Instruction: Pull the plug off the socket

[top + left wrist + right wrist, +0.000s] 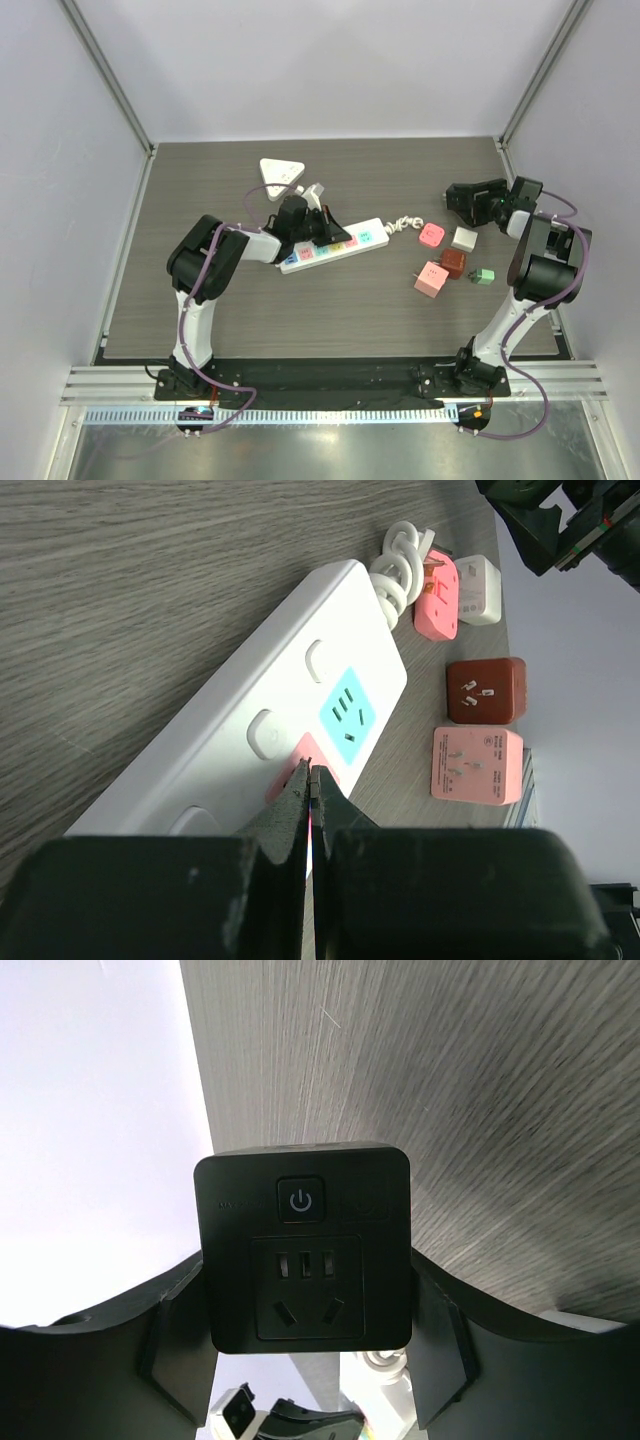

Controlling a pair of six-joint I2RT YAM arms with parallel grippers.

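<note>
The white power strip [335,246] lies mid-table, its coiled cable at its right end. In the left wrist view the strip [230,730] shows a teal socket [347,715] and a pink one, both empty. My left gripper [322,226] rests on the strip, jaws shut with nothing between them, tips [309,772] on the pink socket. My right gripper [468,202] is shut on a black plug adaptor [308,1260] with a power button and holds it off the table at the far right, away from the strip.
Loose plug cubes lie right of the strip: two pink [430,235] [431,278], one white [464,238], one brown [453,262], one green [484,276]. A white triangular device [282,172] sits behind the left gripper. Walls enclose the table.
</note>
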